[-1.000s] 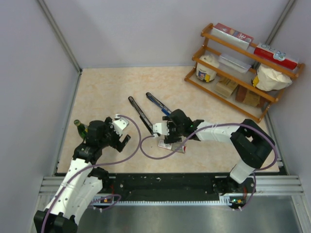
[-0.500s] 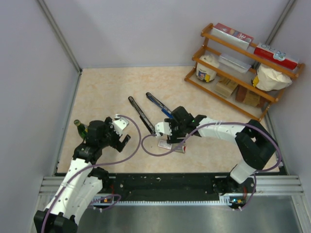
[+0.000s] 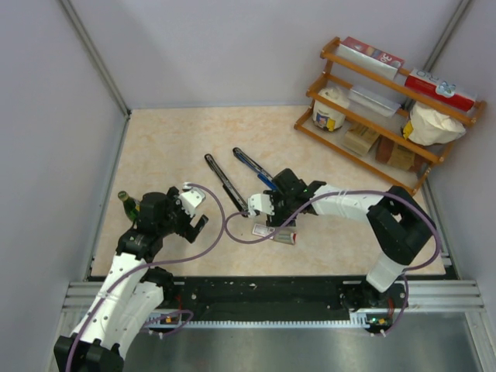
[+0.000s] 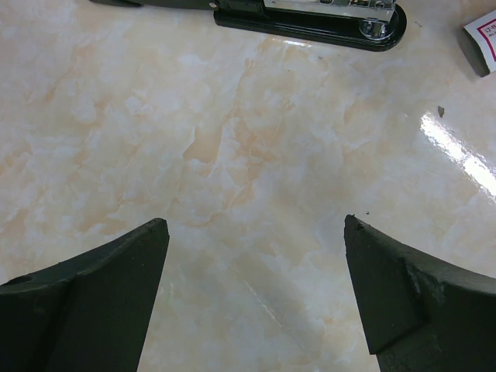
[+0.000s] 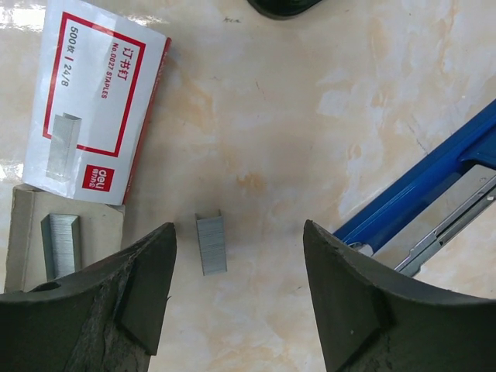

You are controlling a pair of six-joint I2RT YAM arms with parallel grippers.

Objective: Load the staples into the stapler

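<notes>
The right hand (image 5: 238,231), spread, straddles a short grey metal staple strip (image 5: 211,245) on the beige marbled desk (image 5: 310,93), between the white red-printed box (image 5: 97,108) and the blue stapler (image 5: 434,194). The left hand (image 4: 254,226) gapes wide.

Grey staple strip (image 5: 211,244) is lying flat mid-way across the tabletop (image 5: 263,116), between white red-printed box (image 5: 94,99) and open blue stapler (image 5: 422,194); another strip (image 5: 60,245) is sitting in, probably, the box's tray (image 5: 27,229).

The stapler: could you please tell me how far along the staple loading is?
Done: the staple box is open, one strip lies loose beside it, and the blue stapler lies opened. In hand: the right gripper, open, straddles that strip without gripping it; the left gripper hangs open. Left: grasp the strip, seat it in the stapler, close it.
</notes>
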